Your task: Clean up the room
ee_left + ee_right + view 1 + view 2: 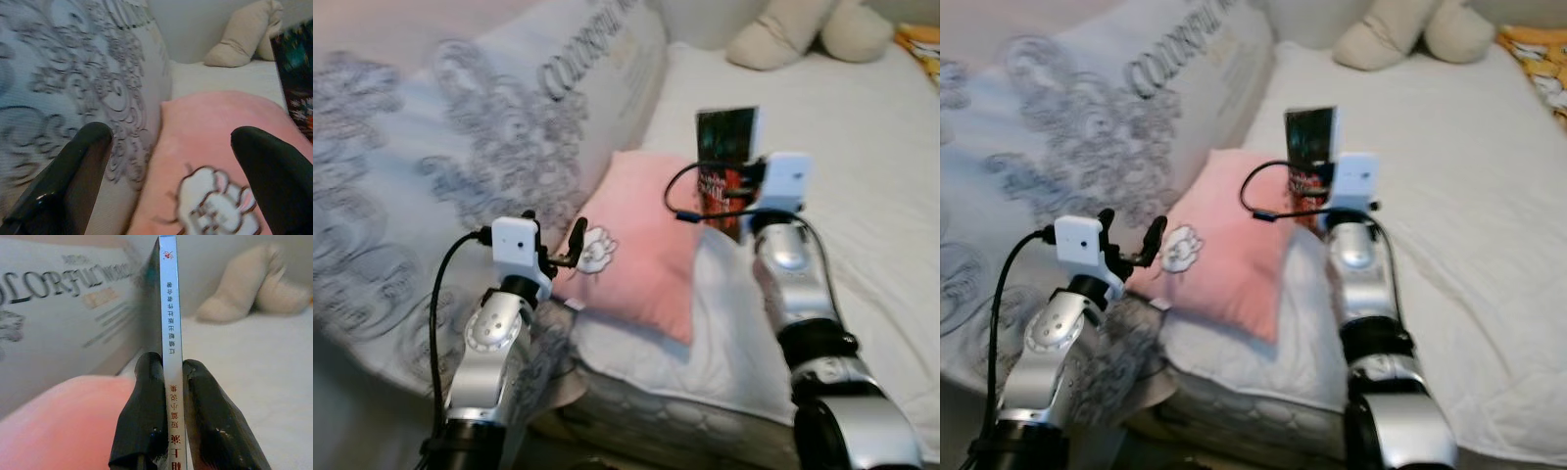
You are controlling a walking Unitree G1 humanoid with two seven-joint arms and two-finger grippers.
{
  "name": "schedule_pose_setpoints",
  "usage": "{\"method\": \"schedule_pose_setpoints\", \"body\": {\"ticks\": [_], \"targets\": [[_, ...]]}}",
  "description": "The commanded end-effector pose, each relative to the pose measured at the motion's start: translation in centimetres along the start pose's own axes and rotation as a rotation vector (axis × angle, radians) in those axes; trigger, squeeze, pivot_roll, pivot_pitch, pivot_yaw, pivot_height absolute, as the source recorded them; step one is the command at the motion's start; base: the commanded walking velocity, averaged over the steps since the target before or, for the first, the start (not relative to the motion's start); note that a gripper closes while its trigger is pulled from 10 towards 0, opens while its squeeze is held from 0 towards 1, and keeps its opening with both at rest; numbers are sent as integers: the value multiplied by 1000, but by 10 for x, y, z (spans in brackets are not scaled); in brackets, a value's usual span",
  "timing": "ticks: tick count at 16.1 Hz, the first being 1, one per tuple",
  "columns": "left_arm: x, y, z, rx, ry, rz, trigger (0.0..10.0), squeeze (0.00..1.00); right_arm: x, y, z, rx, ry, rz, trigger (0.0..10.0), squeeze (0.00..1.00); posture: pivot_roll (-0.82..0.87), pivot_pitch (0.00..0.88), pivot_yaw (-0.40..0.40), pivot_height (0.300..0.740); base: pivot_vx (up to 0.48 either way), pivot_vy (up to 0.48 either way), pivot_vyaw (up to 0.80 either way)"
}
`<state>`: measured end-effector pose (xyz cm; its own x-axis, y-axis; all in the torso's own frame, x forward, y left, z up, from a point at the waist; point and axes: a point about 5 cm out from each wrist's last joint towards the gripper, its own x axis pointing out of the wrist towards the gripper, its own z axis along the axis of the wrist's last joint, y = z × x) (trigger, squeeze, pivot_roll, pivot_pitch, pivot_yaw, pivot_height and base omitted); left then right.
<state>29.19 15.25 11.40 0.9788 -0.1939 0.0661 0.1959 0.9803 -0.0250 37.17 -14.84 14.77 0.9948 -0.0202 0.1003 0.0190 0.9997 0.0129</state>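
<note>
One book [168, 333] is clamped upright in your right gripper [170, 396] above the bed [862, 176]. Your left gripper [171, 166] hovers wide open and empty at the pink pillow [641, 255]. Next, judge where the book belongs.

The book [169, 328] has a glossy paper cover. The pink pillow [641, 264] looks soft and fleecy — matt cloth. The white sheet [862, 176] is matt, lightly textured fabric.

You face a wide bed with a white quilted cover [862, 176], a grey-patterned padded backrest standing along its left side.
</note>
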Motion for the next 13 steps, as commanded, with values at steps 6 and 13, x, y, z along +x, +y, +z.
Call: {"method": "schedule_pose_setpoints", "body": {"ticks": [6,13], "targets": [[-6,1,5,20,11,-28,10000,0,-5,-7,-52,493,333,-92,10000,0,-62,0,184,740,0,0,0],[-15,4,13,47,20,-37,10000,0,-16,-11,-73,698,560,36,10000,0,-21,0,177,740,0,0,0]]}}
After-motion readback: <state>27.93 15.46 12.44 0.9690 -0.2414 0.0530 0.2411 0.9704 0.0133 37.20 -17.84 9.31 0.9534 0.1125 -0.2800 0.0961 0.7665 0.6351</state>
